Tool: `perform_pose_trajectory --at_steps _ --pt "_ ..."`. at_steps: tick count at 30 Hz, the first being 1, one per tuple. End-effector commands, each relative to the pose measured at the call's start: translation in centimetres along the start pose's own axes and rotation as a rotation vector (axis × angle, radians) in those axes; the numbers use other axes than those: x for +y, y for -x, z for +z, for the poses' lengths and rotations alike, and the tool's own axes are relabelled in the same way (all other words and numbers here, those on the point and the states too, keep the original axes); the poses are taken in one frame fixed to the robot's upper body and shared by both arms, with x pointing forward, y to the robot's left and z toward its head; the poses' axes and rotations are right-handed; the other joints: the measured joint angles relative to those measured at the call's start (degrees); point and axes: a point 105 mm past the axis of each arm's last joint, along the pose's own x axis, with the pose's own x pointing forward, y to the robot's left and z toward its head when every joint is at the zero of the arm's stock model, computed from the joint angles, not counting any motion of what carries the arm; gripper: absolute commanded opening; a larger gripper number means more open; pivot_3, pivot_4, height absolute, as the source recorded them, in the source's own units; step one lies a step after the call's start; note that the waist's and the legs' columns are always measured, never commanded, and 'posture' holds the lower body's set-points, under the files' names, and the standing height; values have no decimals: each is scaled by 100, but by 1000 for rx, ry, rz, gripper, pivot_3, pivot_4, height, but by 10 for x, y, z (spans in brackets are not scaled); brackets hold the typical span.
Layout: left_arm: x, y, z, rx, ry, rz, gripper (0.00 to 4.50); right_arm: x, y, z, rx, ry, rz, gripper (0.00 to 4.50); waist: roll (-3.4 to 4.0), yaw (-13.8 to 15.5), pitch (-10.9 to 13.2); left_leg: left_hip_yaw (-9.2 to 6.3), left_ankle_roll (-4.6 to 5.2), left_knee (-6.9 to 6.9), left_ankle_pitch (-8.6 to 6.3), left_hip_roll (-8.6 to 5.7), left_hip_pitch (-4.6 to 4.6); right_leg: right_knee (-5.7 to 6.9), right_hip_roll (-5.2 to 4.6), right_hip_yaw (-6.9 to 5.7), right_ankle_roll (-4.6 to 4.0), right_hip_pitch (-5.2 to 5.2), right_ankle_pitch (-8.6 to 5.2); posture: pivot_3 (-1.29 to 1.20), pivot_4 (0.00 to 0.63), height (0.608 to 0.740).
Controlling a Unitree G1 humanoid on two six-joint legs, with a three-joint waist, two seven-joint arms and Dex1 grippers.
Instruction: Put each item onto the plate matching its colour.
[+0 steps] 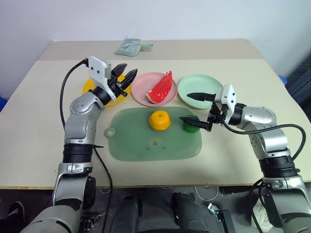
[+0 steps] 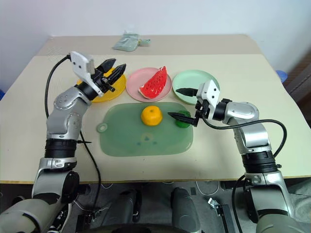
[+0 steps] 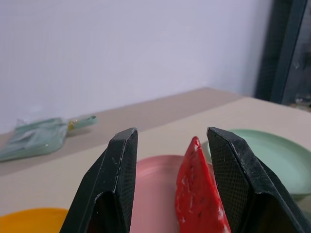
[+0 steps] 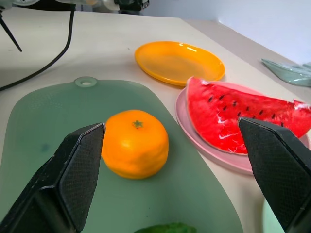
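Your left gripper [image 1: 125, 76] is hovering above the table [image 1: 39, 111], over the inner edge of the yellow plate [image 1: 92, 87], with its two black fingers [image 3: 114, 184] standing a little apart and nothing between them. Just past its fingertips, the watermelon wedge [image 1: 162, 89] is sitting on the pink plate [image 1: 142, 90], leaning with its green rind toward the side away from that gripper; through the left wrist view you are seeing the red tip of the wedge framed in the gap between the fingers, but the gripper is not touching it.

Your right gripper [image 1: 193, 108] is pointing across toward the other arm, its fingers spread wide and gripping nothing. One finger is reaching over the near rim of the pale green plate [image 1: 206, 87]; the other is lying just beside the bumpy dark-green ball [image 1: 190, 124], which is sitting on the translucent green mat [image 1: 146, 143] right under that fingertip. Whether the finger is touching the ball, you cannot tell. Beyond the right gripper's tips, further along the mat, the round orange fruit [image 4: 136, 143] is resting upright with its stem dimple up, apart from both grippers.

Well beyond your left gripper, at the far side of the table, a pale green packet [image 1: 130, 46] is lying flat.
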Motion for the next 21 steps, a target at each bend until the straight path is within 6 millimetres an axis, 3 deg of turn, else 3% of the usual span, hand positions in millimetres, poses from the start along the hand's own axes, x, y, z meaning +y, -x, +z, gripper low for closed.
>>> perform_pose_trajectory --at_steps 1,3,6,9,13,21 --pt "-35 3 5 -25 73 -202 2528 -3 -3 13 -36 49 -1 4500 0 8 0 1 0 0 0 0 0 0 0 0 0 0 0 0 150 740" --pt "-62 8 5 -28 116 -343 3151 -3 -4 13 -37 51 2 4500 0 21 0 0 0 2 0 0 -2 0 0 0 0 0 0 0 150 740" --pt "-79 13 -9 58 155 -429 4478 -4 -4 13 -39 49 2 4500 0 18 0 -1 0 3 0 0 -2 0 -1 0 0 1 0 0 150 740" --pt "-82 8 -23 117 127 -422 4478 -3 -3 11 -36 48 2 4500 0 0 0 -1 0 2 0 0 1 1 2 0 -1 1 0 0 150 740" --pt "-84 -8 -42 163 -66 -399 4478 -3 -3 10 -34 40 -1 4500 0 7 0 0 0 1 0 0 1 0 2 0 -1 1 0 0 150 740" --pt "-107 -17 -68 272 34 -499 4478 -4 -3 10 -32 42 -15 4500 0 -6 0 -1 0 -1 0 -2 -1 -2 1 0 -1 1 0 0 150 740"
